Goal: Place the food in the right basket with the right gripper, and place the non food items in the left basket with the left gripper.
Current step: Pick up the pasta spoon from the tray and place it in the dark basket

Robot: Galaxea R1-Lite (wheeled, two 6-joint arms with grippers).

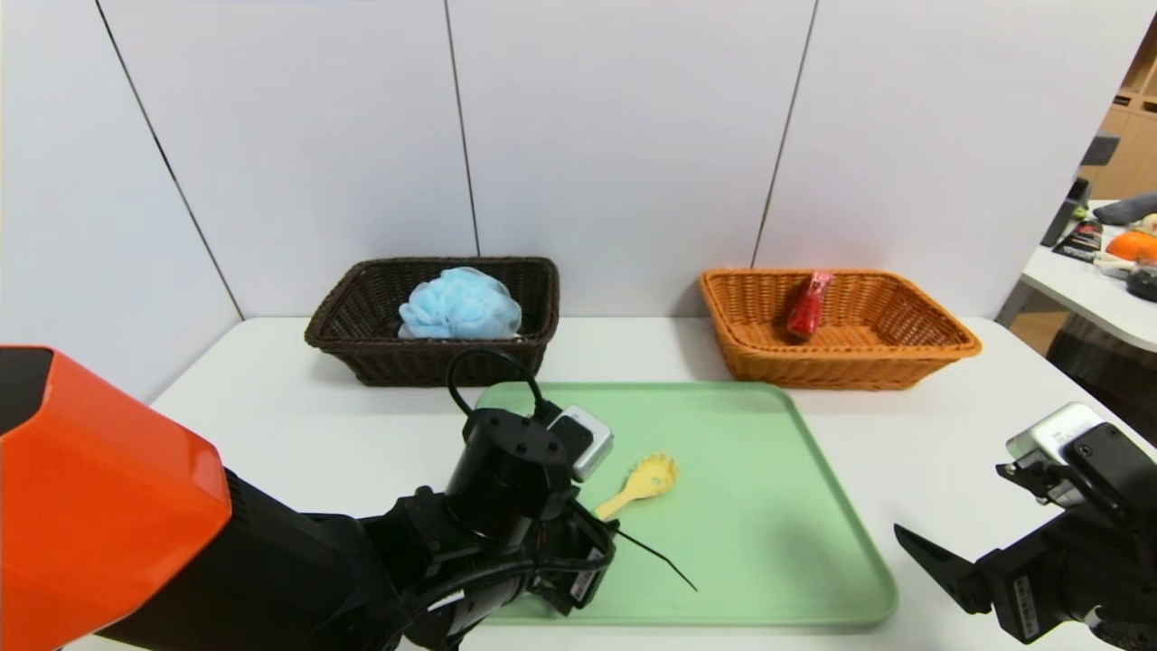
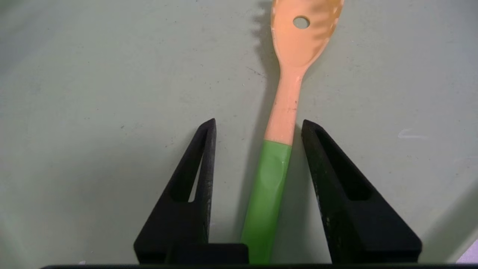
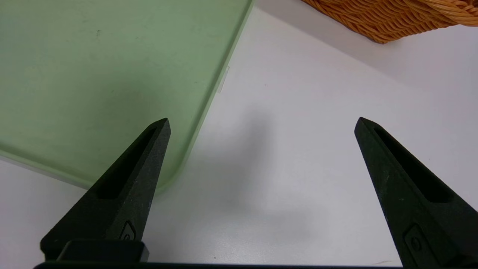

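Observation:
A pasta spoon with a pale orange head and a green handle end lies on the green tray. My left gripper is low over the tray and open, one finger on each side of the handle, with a gap on both sides. In the head view its fingers are hidden under the wrist. My right gripper hovers wide open and empty over the white table, off the tray's near right corner. The brown left basket holds a blue bath pouf. The orange right basket holds a red packet.
Both baskets stand at the back of the white table, against the wall panels. A corner of the orange basket shows beyond my right gripper. A second table with clutter stands off to the far right.

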